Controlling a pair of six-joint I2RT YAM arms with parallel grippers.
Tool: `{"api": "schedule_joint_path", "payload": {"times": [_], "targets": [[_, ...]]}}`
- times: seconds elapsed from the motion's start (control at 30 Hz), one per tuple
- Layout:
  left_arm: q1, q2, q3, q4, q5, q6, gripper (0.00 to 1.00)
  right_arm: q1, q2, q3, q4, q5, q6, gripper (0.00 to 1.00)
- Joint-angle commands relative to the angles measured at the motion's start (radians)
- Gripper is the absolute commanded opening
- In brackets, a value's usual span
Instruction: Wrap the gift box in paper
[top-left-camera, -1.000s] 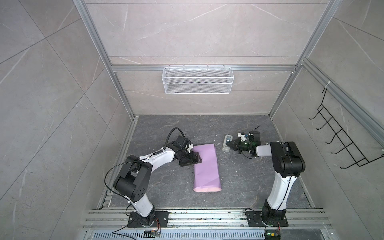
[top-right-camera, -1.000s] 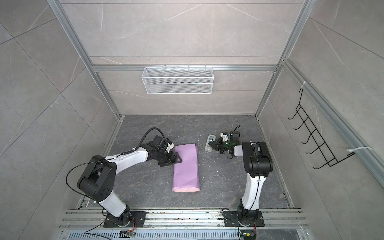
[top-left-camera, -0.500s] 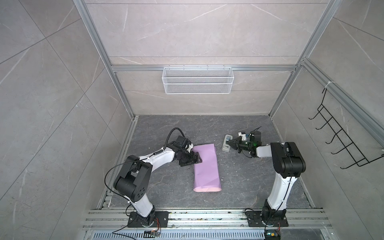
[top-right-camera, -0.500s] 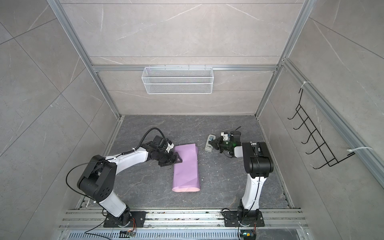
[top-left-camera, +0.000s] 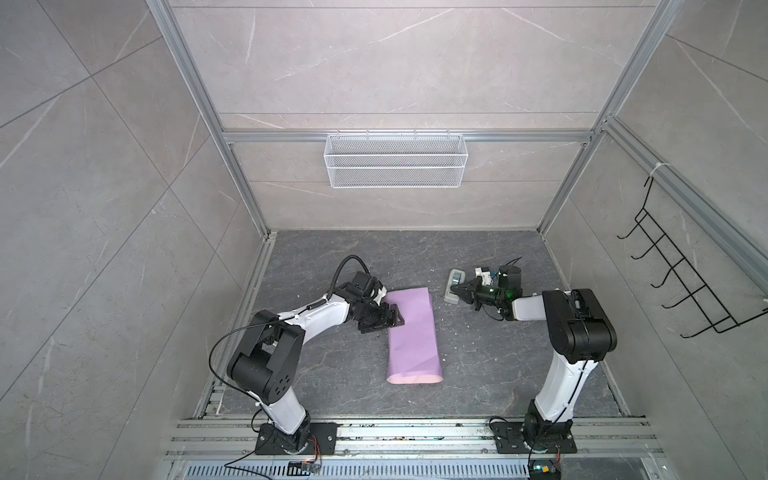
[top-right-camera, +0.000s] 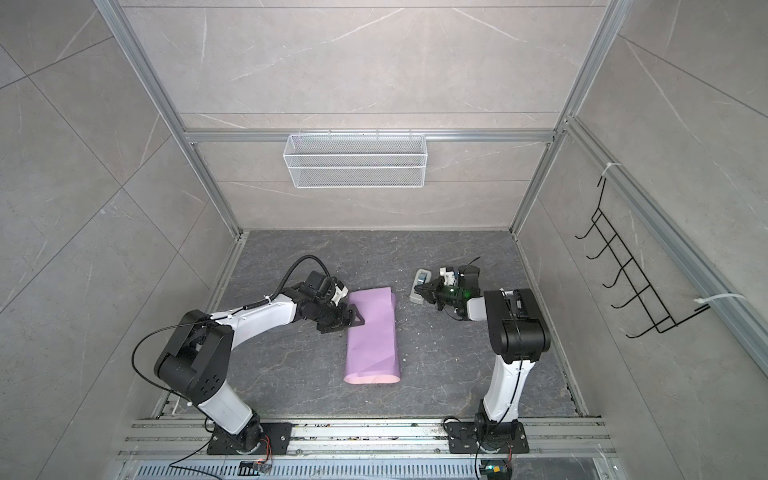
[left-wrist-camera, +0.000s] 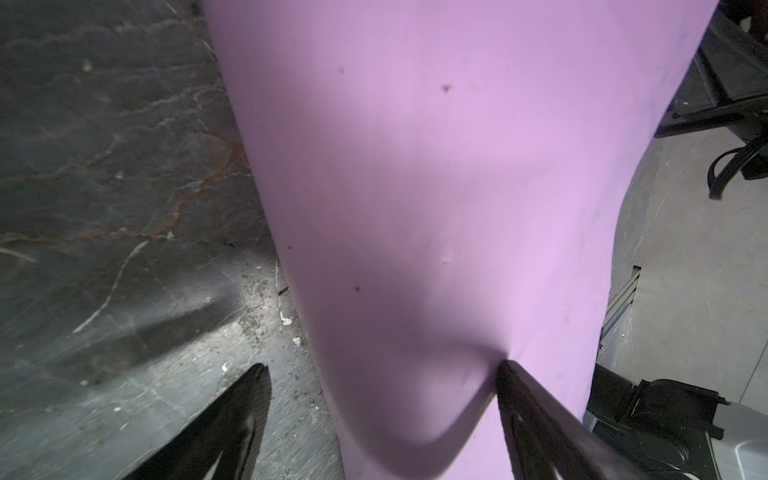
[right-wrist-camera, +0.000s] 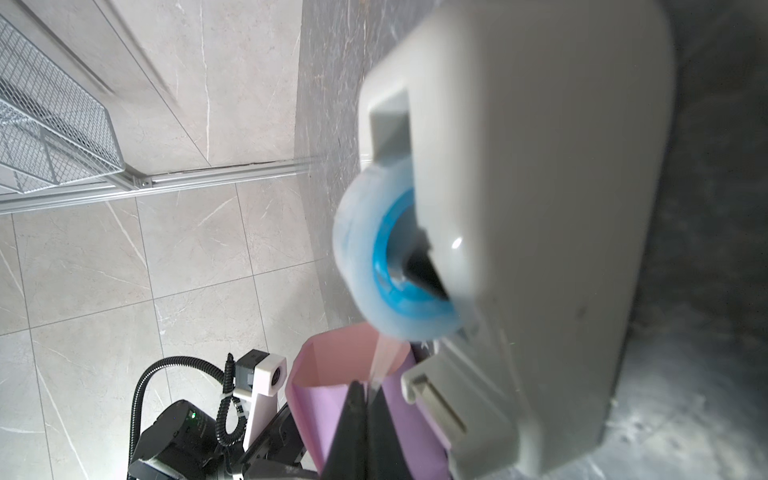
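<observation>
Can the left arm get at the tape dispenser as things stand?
Probably not: the open left end effector is pressing the paper down, and the right end effector, shut on tape, crowds the tape dispenser.

**A robot lab cell, boxed in on every side**

Grey marble-look tile panels (top-left-camera: 83, 208) all round, set in a silver aluminium-profile frame (top-left-camera: 210, 124), with a dark veined stone-look floor (top-left-camera: 478, 374) below. A white-and-black left robot arm (top-left-camera: 320, 318) and its twin right robot arm (top-left-camera: 557, 374) are bolted to a slotted aluminium base rail (top-left-camera: 415, 432). On the walls hang a white wire-mesh basket (top-left-camera: 395, 166) and a black wire hook rack (top-left-camera: 685, 282)
</observation>
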Motion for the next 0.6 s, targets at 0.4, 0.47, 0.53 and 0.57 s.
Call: {"api": "schedule_joint_path", "payload": {"times": [0.4,0.47,0.53,0.57], "targets": [[-0.008,0.017,-0.018,-0.061,-0.045,0.031,0.86,0.043,-0.100,-0.132,0.015,-0.011,-0.014,0.00],[-0.008,0.016,-0.018,-0.060,-0.045,0.031,0.86,0.043,-0.094,-0.134,0.010,-0.006,-0.023,0.00],[-0.007,0.016,-0.018,-0.060,-0.044,0.030,0.86,0.043,-0.086,-0.135,0.002,-0.001,-0.032,0.00],[-0.008,0.015,-0.017,-0.060,-0.044,0.031,0.86,0.043,-0.080,-0.132,-0.002,0.004,-0.038,0.00]]}}
